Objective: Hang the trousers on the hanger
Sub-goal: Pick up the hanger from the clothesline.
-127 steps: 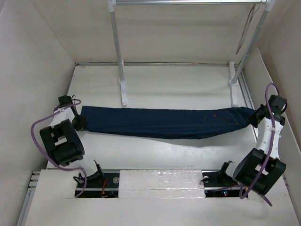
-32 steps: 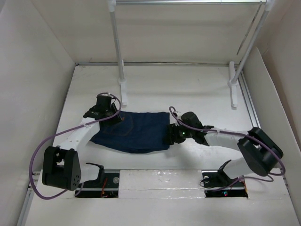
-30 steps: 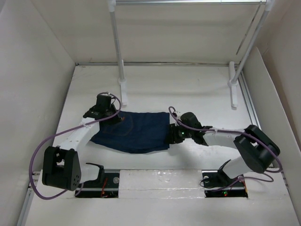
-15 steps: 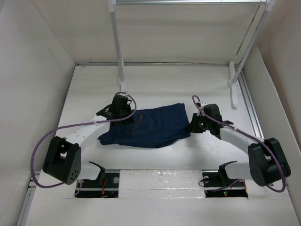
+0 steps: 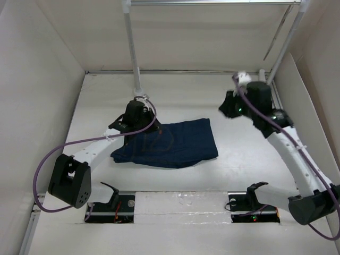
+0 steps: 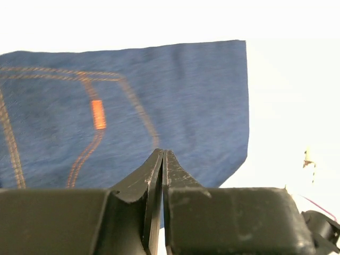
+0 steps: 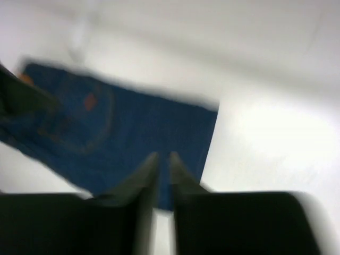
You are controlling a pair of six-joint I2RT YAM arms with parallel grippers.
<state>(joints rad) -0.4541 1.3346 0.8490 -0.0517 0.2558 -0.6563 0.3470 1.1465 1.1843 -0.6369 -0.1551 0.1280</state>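
Observation:
The trousers [image 5: 172, 143] lie folded on the table, dark navy with orange stitching and a small orange patch [image 6: 98, 114]. My left gripper [image 5: 142, 127] is at their upper left corner. In the left wrist view its jaws [image 6: 162, 153] are shut and empty just above the cloth. My right gripper [image 5: 225, 108] is raised to the upper right of the trousers, apart from them. In the blurred right wrist view its jaws [image 7: 162, 156] look shut and empty, with the trousers [image 7: 122, 138] below. The hanger [image 5: 277, 36] is a thin grey wire by the right rack pole.
A white rack stands at the back, with a left pole [image 5: 132, 48], a right pole [image 5: 287, 42] and a top rail [image 5: 212, 2]. Its feet [image 5: 139, 101] rest on the table behind the trousers. Pale walls [image 5: 42, 79] close in both sides.
The trousers went from stretched out between both grippers to folded. The right gripper let go of their right edge and rose up and to the right. The left gripper moved well to the right and rose.

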